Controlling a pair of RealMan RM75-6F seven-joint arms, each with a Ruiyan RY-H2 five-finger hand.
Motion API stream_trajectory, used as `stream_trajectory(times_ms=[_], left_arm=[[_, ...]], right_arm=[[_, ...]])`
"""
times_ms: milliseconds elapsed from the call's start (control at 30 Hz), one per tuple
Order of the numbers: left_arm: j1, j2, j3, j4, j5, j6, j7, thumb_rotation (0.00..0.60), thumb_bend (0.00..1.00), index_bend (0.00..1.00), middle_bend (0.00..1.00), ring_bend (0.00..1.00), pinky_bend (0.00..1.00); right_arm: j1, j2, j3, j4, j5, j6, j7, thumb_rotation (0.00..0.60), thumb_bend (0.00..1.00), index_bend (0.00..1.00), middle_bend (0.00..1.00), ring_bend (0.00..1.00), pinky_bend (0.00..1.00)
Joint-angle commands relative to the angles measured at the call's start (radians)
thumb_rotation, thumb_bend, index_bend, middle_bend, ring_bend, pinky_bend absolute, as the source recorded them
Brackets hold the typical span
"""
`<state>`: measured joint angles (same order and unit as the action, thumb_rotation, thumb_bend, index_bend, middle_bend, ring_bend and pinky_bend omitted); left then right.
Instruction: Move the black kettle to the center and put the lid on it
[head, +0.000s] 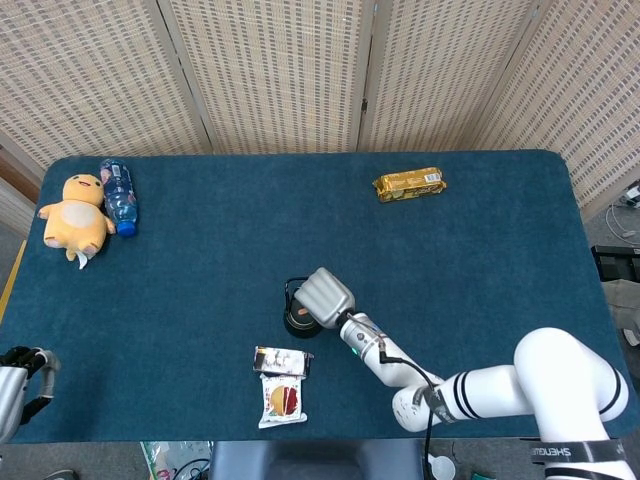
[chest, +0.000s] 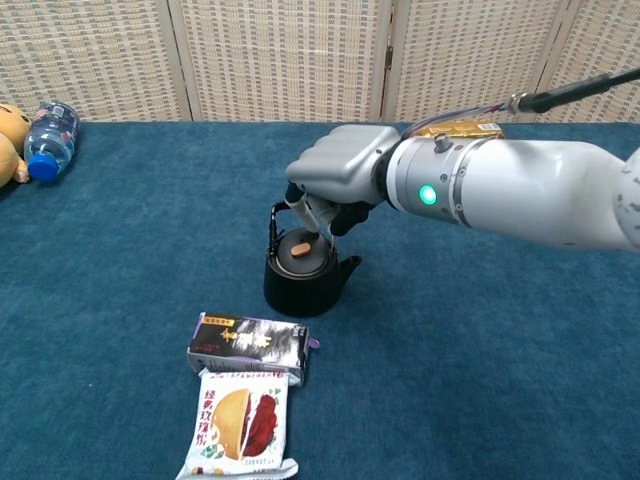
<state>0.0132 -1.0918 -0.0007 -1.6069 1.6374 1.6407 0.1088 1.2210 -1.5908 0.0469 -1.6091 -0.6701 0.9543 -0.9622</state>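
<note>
My right hand (chest: 335, 180) sits directly above the black kettle (chest: 300, 280), its fingers (chest: 302, 212) curled down around the upright wire handle (chest: 276, 222); whether they actually clamp the handle I cannot tell. The lid (chest: 299, 254) rests on the kettle's mouth, just beneath my fingertips, its brown knob visible. The kettle stands on the blue tabletop (chest: 480, 360) near its middle, spout pointing away from my fingers to the right in the chest view. Just below my fingers, toward me, lie a dark snack box (chest: 248, 345) and a white snack packet (chest: 240, 425), touching each other. My left hand (head: 22, 365) hovers over the tabletop's near corner, fingers curled, holding nothing.
</note>
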Motion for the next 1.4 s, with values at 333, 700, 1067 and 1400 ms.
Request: stream_trajectory(times_ms=[333, 700, 1067, 1400], left_arm=[[0.001, 0.002, 0.0, 0.001, 0.001, 0.003, -0.006, 0.6, 0.56, 0.58, 0.58, 0.42, 0.58], [0.001, 0.002, 0.0, 0.001, -0.001, 0.002, -0.004, 0.6, 0.56, 0.58, 0.58, 0.42, 0.58], [0.002, 0.002, 0.0, 0.0, 0.0, 0.004, -0.005, 0.6, 0.56, 0.58, 0.58, 0.42, 0.58], [0.002, 0.001, 0.001, 0.0, 0.001, 0.005, -0.002, 0.6, 0.56, 0.58, 0.58, 0.42, 0.58]], right_arm=[[-0.001, -0.01, -0.005, 0.022, 0.001, -0.01, 0.007, 0.6, 0.99, 0.45, 1.0, 1.0, 1.0], [-0.005, -0.008, -0.006, 0.027, -0.001, -0.01, 0.011, 0.6, 0.99, 0.45, 1.0, 1.0, 1.0], [-0.005, -0.019, -0.007, 0.05, 0.001, -0.027, 0.02, 0.6, 0.99, 0.45, 1.0, 1.0, 1.0], [-0.015, 0.005, -0.002, 0.008, -0.032, -0.002, 0.032, 0.6, 0.99, 0.45, 1.0, 1.0, 1.0]])
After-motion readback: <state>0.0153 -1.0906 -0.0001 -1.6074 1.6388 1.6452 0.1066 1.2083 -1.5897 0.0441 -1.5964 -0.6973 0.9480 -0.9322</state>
